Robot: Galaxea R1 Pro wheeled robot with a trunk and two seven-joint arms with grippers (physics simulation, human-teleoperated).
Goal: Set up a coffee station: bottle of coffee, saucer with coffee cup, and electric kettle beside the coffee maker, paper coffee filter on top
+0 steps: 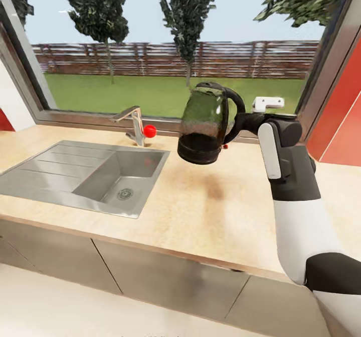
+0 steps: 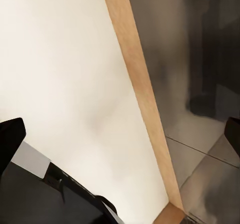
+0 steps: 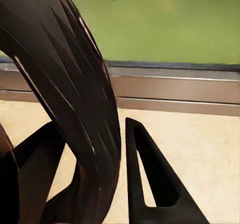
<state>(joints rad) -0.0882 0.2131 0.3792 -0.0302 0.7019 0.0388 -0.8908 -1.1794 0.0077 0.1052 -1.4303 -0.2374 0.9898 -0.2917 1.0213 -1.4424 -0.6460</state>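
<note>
Kettle carried in the air over the counter, held by the right arm.

The right gripper (image 3: 117, 179) is clamped on the kettle's (image 1: 204, 124) handle; the body hangs to its left, tilted, well above the counter (image 1: 210, 202) straight below. Left gripper is open and empty. Coffee maker unseen.

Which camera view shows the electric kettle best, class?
The head view: the whole electric kettle hangs tilted above the countertop, held by the right gripper. The right wrist view shows its handle up close between the fingers.
</note>
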